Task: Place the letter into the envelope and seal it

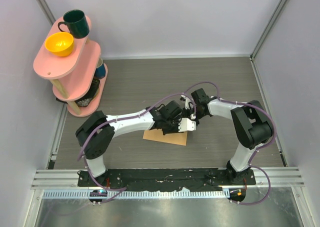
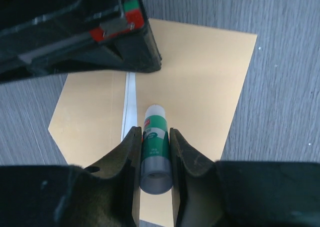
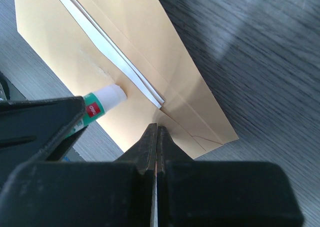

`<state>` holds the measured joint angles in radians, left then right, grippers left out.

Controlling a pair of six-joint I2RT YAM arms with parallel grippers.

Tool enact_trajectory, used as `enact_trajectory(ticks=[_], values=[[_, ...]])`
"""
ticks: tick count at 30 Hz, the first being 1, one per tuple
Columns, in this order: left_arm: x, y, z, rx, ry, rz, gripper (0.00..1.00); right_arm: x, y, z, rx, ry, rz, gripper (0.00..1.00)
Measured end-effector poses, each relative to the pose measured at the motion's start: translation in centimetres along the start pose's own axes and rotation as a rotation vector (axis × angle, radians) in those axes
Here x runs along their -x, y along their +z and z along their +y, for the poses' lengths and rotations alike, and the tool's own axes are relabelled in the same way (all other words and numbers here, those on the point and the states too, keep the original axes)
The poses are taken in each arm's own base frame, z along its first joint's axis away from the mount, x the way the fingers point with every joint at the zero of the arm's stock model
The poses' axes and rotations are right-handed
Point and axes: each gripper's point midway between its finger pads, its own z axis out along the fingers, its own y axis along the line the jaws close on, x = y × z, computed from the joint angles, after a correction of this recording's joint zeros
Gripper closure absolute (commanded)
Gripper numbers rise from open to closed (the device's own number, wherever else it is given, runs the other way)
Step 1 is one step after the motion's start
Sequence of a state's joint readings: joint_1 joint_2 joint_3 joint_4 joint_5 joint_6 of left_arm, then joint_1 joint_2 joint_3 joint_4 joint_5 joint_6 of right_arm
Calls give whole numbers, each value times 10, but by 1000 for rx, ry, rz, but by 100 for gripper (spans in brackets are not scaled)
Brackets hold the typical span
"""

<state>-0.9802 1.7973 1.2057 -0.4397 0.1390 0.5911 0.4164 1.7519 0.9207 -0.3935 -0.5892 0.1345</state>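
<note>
The tan envelope [image 1: 166, 136] lies flat on the table under both grippers. Its flap is open in the left wrist view [image 2: 200, 72] and the right wrist view [image 3: 150, 32]. The letter shows only as a thin pale strip at the envelope's mouth [image 2: 130, 94] [image 3: 107, 43]; the rest is inside. My left gripper [image 2: 152, 133] is shut on a green and white glue stick [image 2: 154, 142], whose white tip [image 3: 111, 96] is over the envelope's body. My right gripper [image 3: 156, 129] is shut, its tips down on the envelope's body near the end of the mouth.
A pink tiered shelf [image 1: 67, 67] stands at the back left with a dark green mug [image 1: 75, 23] and a yellow bowl [image 1: 59, 43] on it. White walls enclose the table on three sides. The arm bases sit on a black rail [image 1: 165, 176] at the near edge.
</note>
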Motion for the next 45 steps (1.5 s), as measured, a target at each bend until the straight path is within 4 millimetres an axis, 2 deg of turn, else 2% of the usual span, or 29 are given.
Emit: enact_trajectory(ticks=[3, 8, 11, 17, 24, 27, 32, 39, 45], values=[[-9, -4, 3, 9, -16, 2, 100, 0, 0, 0, 0, 0, 0, 99], [-39, -18, 12, 42, -38, 29, 100, 0, 0, 0, 1, -5, 0, 99], [-50, -24, 12, 51, -36, 46, 100, 0, 0, 0, 2, -6, 1, 99], [-43, -21, 9, 53, -17, 53, 100, 0, 0, 0, 4, -8, 0, 99], [-9, -4, 4, 36, 33, 23, 100, 0, 0, 0, 4, -8, 0, 99], [-4, -1, 4, 37, 34, 15, 100, 0, 0, 0, 4, -8, 0, 99], [-12, -3, 7, 48, 19, 12, 100, 0, 0, 0, 4, -8, 0, 99], [-49, -21, 18, 79, -32, 38, 100, 0, 0, 0, 5, -9, 0, 99], [-50, -22, 17, 80, -34, 47, 100, 0, 0, 1, 6, -9, 0, 99]])
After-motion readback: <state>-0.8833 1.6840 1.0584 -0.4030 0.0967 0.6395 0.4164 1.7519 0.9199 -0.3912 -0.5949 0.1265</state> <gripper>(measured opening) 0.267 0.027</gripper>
